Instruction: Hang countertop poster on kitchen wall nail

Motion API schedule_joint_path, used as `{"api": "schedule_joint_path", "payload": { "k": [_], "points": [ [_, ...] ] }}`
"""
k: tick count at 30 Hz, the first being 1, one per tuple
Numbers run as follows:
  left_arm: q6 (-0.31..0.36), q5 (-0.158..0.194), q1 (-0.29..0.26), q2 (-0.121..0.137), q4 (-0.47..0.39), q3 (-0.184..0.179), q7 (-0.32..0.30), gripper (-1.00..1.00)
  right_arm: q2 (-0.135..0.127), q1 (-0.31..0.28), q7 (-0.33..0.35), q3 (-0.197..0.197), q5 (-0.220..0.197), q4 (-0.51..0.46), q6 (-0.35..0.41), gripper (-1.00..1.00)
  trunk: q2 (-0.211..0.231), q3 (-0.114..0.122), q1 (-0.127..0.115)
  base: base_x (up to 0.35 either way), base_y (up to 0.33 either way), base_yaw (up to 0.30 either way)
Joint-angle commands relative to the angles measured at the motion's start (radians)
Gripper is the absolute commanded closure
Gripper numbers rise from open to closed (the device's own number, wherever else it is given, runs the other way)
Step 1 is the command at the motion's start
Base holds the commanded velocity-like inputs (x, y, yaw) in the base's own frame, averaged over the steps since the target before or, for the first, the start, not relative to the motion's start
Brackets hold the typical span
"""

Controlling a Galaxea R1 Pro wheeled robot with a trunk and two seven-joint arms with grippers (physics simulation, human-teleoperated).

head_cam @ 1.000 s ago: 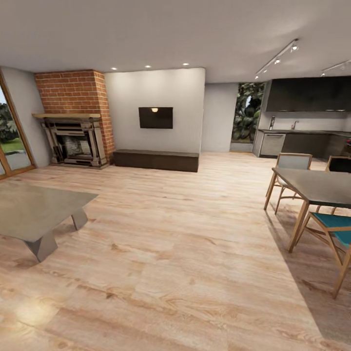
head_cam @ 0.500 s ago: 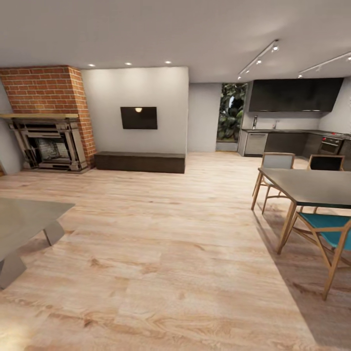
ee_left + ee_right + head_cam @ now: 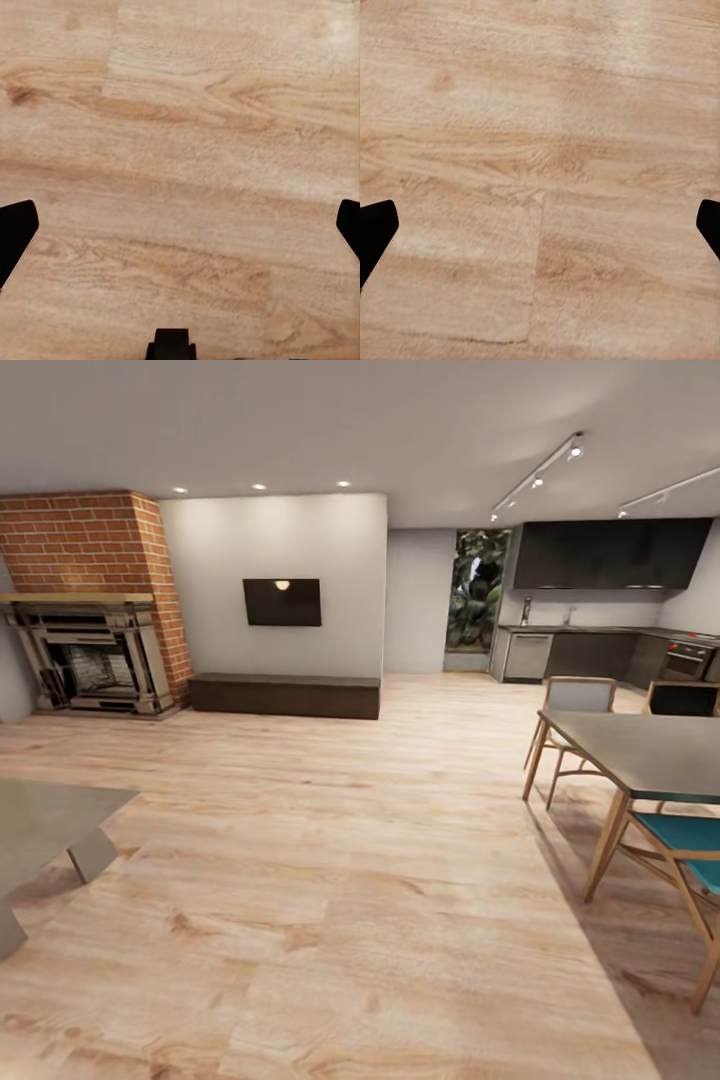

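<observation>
My head camera looks across the wooden floor (image 3: 350,860) toward the far kitchen countertop (image 3: 600,629). Both my wrist cameras face straight down, sharing that floor.

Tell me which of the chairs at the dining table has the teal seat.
The chair with the teal seat is the one nearest the camera, on the dining table's close side at the picture's right edge. The two chairs at the table's far end have a grey back and a dark back.

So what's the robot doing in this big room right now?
It isn't holding anything. Both wrist cameras look down at the pale wooden plank floor, and the left gripper and right gripper are open and empty. The long grey kitchen countertop on dark cabinets lies far across the room, past the grey dining table with wooden legs. No poster can be made out.
</observation>
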Motion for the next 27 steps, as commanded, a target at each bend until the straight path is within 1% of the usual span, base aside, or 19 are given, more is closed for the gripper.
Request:
{"api": "schedule_joint_path", "payload": {
  "k": [1,18,22,27],
  "points": [
    [-0.001,-0.001,0.0,0.0,-0.001,0.001,0.0,-1.0,0.0,-0.001,0.0,-0.001,-0.001,0.002,-0.003,-1.0,0.0,-0.001,0.001,0.333,0.0,0.0],
    [-0.001,-0.001,0.0,0.001,-0.001,0.002,0.0,-1.0,0.001,-0.001,-0.001,0.0,-0.001,0.004,-0.005,-1.0,0.0,-0.001,0.001,0.333,0.0,-0.007],
    [-0.001,-0.001,0.0,0.001,-0.001,0.002,0.0,-1.0,0.001,-0.001,-0.001,0.0,-0.001,0.004,-0.005,-1.0,0.0,-0.001,0.001,0.333,0.0,-0.165],
    [-0.001,-0.001,0.0,0.001,-0.001,0.002,0.0,-1.0,0.001,-0.001,-0.001,0.0,-0.001,0.004,-0.005,-1.0,0.0,-0.001,0.001,0.333,0.0,-0.249]
  ]
}}
